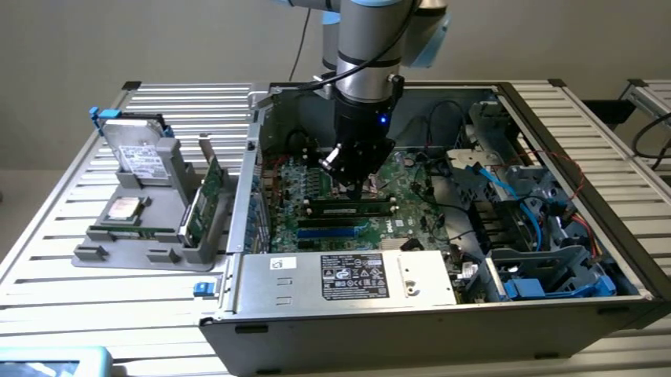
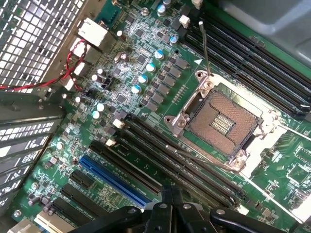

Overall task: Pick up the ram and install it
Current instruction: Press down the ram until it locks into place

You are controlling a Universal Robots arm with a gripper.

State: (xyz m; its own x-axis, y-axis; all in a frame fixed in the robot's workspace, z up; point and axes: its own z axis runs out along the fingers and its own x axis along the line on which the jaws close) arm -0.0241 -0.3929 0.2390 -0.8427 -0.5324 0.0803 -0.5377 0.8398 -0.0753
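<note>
The ram (image 1: 346,209), a thin green stick with black chips, stands along the black memory slots (image 1: 341,221) on the motherboard, between white end clips. My gripper (image 1: 353,188) hangs inside the open computer case, right over the ram's middle, with its fingers shut together and nothing between them. I cannot tell whether the tip touches the ram. In the wrist view the shut gripper (image 2: 172,199) points down at the long black slots (image 2: 160,153) beside the bare processor socket (image 2: 221,121).
The case walls (image 1: 251,181) surround the gripper, with blue and black cables (image 1: 504,188) at the exterior view's right and a power supply (image 1: 346,279) in front. A grey tray (image 1: 115,251) at the exterior view's left holds a hard drive (image 1: 141,157) and a wider green card (image 1: 213,192).
</note>
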